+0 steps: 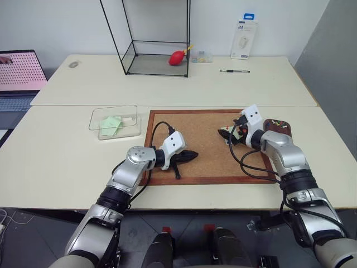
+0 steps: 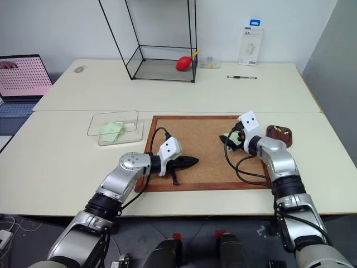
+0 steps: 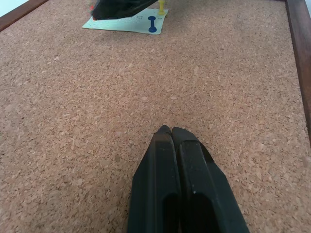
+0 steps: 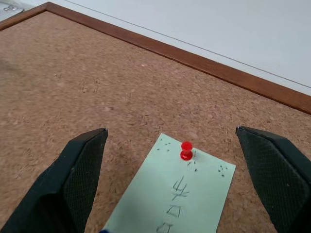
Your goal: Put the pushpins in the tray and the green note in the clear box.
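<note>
Both arms reach over the corkboard [image 1: 203, 146]: left end effector [image 1: 192, 154] pinched together on nothing, right end effector [image 1: 226, 134] spread apart. Right wrist view: green note [image 4: 177, 194] pinned by a red pushpin [image 4: 186, 150]. Left wrist view: blue pushpin [image 3: 152, 24] on it too.

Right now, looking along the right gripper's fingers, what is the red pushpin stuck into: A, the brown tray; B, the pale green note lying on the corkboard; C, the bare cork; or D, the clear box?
B: the red pushpin stands in the green note, near its far edge, on the corkboard, between the fingers of the open right gripper.
</note>
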Controlling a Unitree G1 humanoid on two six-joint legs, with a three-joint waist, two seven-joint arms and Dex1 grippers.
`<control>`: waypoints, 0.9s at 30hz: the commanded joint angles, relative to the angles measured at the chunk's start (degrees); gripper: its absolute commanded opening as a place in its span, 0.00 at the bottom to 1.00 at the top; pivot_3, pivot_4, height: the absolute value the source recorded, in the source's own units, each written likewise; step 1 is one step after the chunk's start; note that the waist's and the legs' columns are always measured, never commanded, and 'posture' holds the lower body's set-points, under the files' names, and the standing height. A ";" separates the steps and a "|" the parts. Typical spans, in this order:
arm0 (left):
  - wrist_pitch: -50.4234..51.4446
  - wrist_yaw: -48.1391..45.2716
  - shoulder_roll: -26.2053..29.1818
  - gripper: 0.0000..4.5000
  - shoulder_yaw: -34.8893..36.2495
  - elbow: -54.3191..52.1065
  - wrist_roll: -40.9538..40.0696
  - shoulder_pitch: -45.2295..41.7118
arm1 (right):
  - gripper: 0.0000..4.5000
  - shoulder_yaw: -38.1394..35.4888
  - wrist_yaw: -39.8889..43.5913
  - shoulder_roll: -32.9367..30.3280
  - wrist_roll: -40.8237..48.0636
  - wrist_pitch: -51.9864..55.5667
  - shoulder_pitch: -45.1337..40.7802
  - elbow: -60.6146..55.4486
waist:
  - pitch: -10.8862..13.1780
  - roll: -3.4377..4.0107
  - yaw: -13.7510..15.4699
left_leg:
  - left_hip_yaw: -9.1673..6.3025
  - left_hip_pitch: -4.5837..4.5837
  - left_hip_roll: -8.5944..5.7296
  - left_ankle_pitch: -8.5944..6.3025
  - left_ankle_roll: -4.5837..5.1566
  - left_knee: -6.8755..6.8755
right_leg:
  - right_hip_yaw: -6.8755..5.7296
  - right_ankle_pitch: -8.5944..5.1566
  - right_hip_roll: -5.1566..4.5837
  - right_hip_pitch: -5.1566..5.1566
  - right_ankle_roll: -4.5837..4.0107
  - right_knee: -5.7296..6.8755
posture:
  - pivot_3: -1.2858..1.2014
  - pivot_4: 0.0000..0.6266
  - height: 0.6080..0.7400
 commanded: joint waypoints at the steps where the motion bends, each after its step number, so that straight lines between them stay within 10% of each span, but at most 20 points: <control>1: 1.47 -0.54 0.20 0.00 -0.29 -1.12 0.68 1.14 | 0.87 -1.08 -1.44 1.01 -1.39 -4.25 -2.45 3.82 | 0.00 0.00 0.00 | 0.00 0.00 0.00 0.00 0.00 0.00 | 0.00 0.00 0.00 0.00 0.00 0.00 | 0.52 0.24 1.00; 19: 2.63 -1.15 0.60 0.00 -0.75 -1.33 1.69 1.11 | 0.02 -1.70 -1.38 1.23 -3.17 -8.33 -3.31 6.61 | -0.01 0.01 -0.06 | 0.01 0.03 0.00 0.00 0.00 0.00 | 0.02 0.00 0.00 0.00 0.00 0.03 | 0.52 0.24 1.00; 27: 4.27 -1.00 0.81 0.00 -1.29 -0.77 2.36 1.40 | 0.00 -2.13 -0.71 1.37 -2.57 -7.95 -3.00 4.50 | -0.01 0.01 -0.07 | 0.01 0.03 0.00 0.00 0.00 0.00 | 0.02 0.00 0.00 0.00 0.00 0.04 | 0.52 0.24 1.00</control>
